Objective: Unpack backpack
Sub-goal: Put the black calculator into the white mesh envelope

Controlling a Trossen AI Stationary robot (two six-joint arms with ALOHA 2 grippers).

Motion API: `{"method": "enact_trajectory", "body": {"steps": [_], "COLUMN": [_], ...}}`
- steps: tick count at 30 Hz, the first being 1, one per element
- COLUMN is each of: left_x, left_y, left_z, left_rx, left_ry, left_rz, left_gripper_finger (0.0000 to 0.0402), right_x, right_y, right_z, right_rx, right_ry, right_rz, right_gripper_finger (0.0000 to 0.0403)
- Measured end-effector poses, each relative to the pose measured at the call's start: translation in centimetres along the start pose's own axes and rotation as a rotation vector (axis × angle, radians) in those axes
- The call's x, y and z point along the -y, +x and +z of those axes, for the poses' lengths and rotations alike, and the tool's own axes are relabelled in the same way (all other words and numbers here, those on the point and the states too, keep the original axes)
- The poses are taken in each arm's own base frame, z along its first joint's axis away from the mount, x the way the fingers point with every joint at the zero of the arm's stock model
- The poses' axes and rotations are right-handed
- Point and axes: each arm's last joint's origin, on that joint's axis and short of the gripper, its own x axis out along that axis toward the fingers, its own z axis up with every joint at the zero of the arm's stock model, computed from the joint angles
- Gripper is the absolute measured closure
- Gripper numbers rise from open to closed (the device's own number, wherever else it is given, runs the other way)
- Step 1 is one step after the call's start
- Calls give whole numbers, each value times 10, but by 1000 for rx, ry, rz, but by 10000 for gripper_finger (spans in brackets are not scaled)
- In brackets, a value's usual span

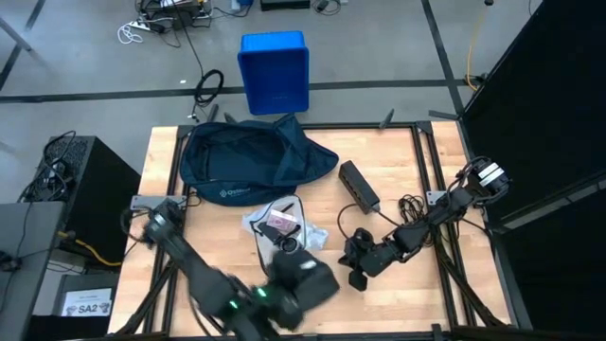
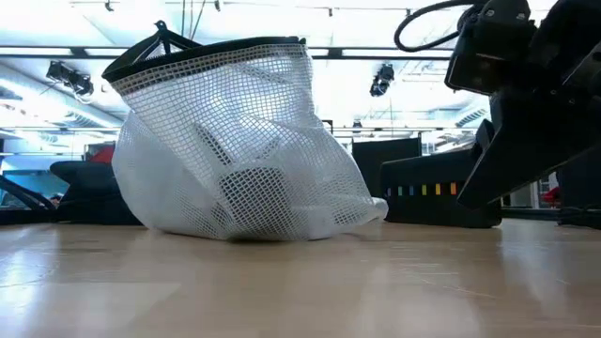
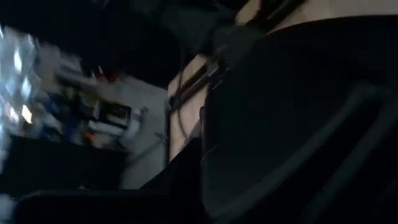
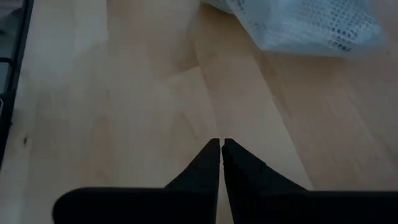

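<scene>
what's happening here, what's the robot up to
A two-armed robot is unpacking a dark navy backpack that lies open at the far side of the wooden table. A white mesh pouch already sits out on the table in front of it, with the left gripper moving high above the table. The right gripper rests shut and empty over bare wood, beside a black box.

The high view looks straight down on the whole table (image 1: 398, 180). The low view sits at tabletop level, close to a mesh pouch (image 2: 235, 141) that the high and right wrist views share. The left wrist view faces dark blur at close range.
</scene>
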Motion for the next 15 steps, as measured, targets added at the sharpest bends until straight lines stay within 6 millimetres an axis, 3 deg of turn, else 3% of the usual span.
{"method": "enact_trajectory", "body": {"steps": [4, 8, 13, 15], "left_x": [-34, -58, -44, -43], "left_y": [-14, -1, 34, 37], "left_z": [-22, -42, -61, -66], "left_rx": [-40, -106, -205, -188], "left_ry": [-127, -257, -248, -276], "left_rz": [-27, -49, -83, -75], "left_gripper_finger": [333, 333, 333, 333], "right_x": [-4, -7, -11, -13], "right_y": [-3, -4, -5, -6], "right_z": [6, 9, 13, 13], "right_rx": [29, 61, 102, 113], "right_ry": [-26, -36, -58, -66], "right_rz": [28, 56, 89, 105], "right_gripper_finger": [403, 403, 403, 403]}}
